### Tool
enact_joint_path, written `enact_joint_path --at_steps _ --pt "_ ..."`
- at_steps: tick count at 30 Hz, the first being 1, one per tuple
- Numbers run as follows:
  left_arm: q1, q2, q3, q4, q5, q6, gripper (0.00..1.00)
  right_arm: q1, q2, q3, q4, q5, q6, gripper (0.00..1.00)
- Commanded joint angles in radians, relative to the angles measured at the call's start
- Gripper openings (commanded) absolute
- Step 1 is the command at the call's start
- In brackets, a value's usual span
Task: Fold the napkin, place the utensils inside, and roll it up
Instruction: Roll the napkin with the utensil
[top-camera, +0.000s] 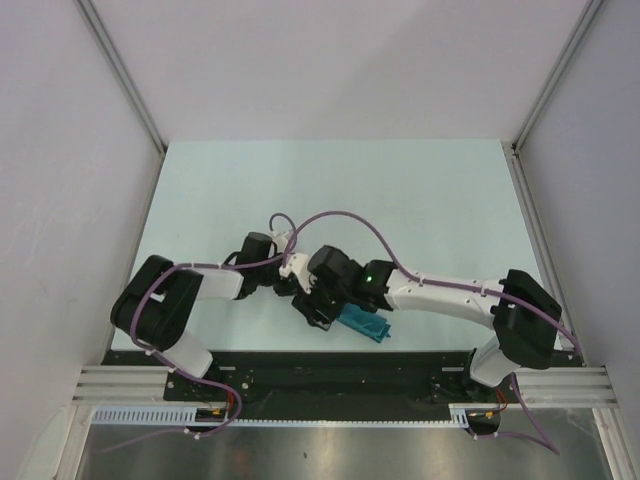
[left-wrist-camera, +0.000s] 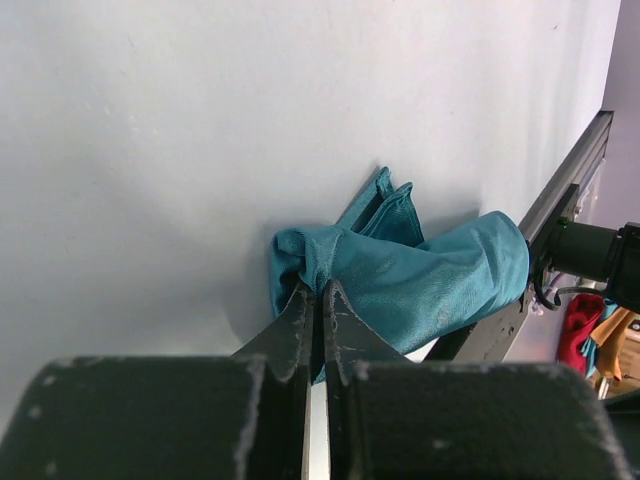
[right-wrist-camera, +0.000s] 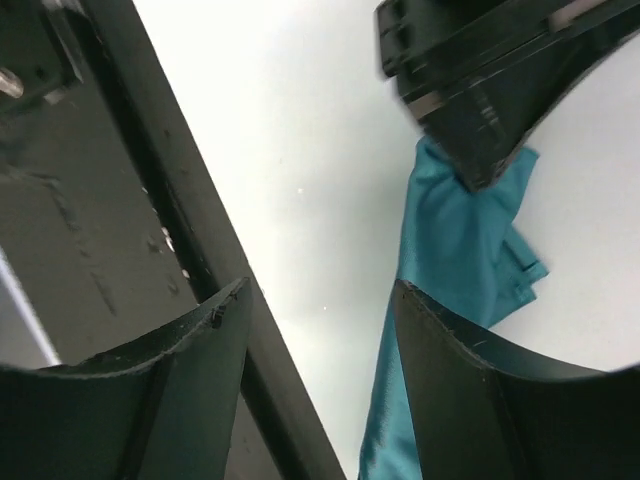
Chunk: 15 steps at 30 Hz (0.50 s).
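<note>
Two tools: left tool (left-wrist-camera: 320, 292) pinches the bunched napkin (left-wrist-camera: 430, 280); right tool (right-wrist-camera: 320, 295) open beside it.

Only a napkin (top-camera: 368, 326) to tell of, teal and slightly shiny, thin and soft. Bunched into a loose, creased roll, lying close to the near edge of the table (top-camera: 300, 190). Shows flat folded corners poking out at one end

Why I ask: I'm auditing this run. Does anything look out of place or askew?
The napkin is crumpled into a loose, uneven bundle close to the near edge of the table, not a neat fold or roll. The left gripper pinches one bunched end. No utensils show in any view.
</note>
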Motion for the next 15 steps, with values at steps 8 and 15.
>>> enact_joint_path --at_steps 8,15 --pt "-0.005 0.043 0.043 -0.039 -0.009 -0.008 0.03 0.101 0.091 -0.043 0.054 0.381 -0.067 0.63" --pt "-0.005 0.046 0.059 -0.051 -0.007 -0.004 0.03 0.100 0.136 -0.069 0.068 0.411 -0.095 0.63"
